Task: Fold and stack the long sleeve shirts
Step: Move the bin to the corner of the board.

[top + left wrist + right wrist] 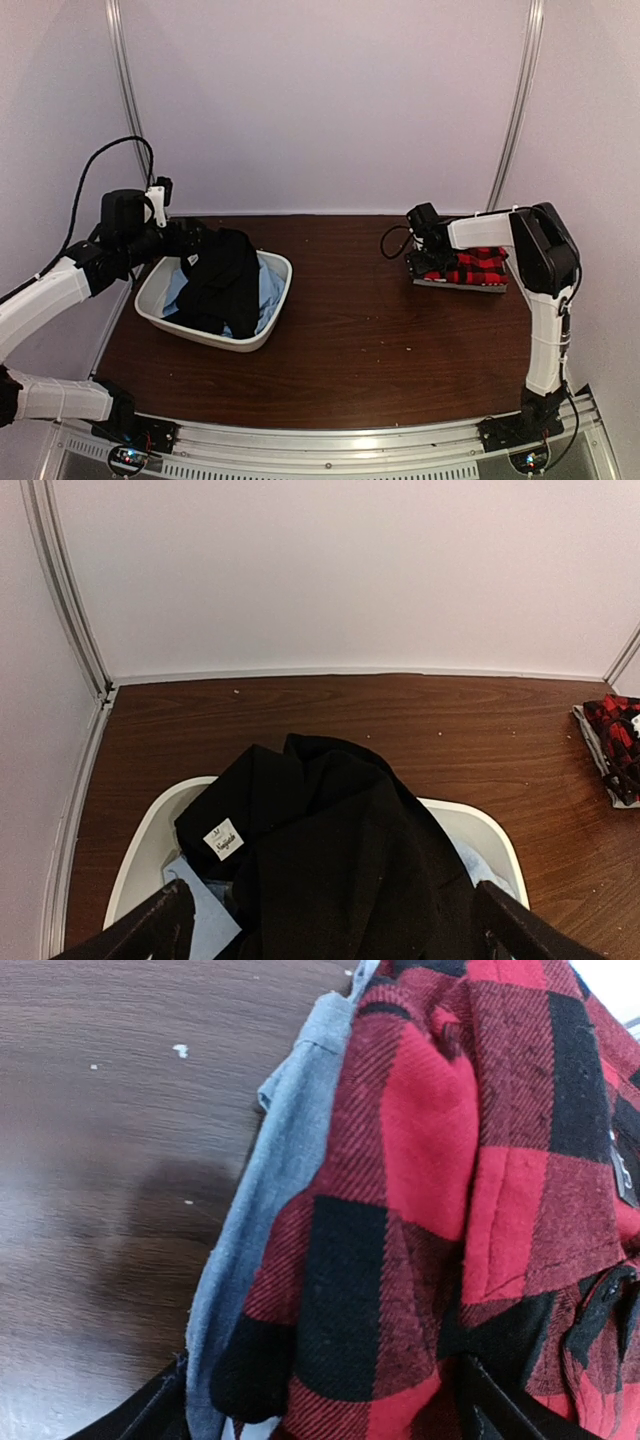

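Left wrist cam shows a neck label (223, 839) on the black shirt (350, 850) that top cam misses; left gripper (330, 925) wide open, right gripper (320, 1400) at the plaid shirt (420, 1160), grip can't tell.

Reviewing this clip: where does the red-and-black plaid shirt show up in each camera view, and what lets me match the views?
Top external: red-and-black plaid shirt folded at the table's right, by the right arm's tool.
Left wrist: at the far right edge, partly cut off.
Right wrist: close up, filling the centre and right.
Shared landmark: the dark wooden table under it.
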Robot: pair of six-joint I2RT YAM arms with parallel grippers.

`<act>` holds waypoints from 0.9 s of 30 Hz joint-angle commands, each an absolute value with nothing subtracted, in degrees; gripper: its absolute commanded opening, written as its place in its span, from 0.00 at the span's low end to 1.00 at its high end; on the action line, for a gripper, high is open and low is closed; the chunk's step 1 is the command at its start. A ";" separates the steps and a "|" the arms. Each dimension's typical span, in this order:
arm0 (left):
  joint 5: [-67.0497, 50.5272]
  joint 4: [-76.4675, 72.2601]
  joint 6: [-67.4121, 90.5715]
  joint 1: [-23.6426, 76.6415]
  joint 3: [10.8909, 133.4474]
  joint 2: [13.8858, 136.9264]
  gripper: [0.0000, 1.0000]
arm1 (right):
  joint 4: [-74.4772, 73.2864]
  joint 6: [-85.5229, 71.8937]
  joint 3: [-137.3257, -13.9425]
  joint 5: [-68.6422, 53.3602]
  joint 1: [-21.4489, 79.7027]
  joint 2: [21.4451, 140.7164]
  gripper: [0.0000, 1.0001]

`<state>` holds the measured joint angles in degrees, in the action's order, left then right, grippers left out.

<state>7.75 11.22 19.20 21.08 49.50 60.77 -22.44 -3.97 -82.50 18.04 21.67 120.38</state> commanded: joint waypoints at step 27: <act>5.98 10.25 19.51 20.74 51.00 61.92 0.98 | -16.05 -21.94 -55.90 6.88 8.92 100.11 1.00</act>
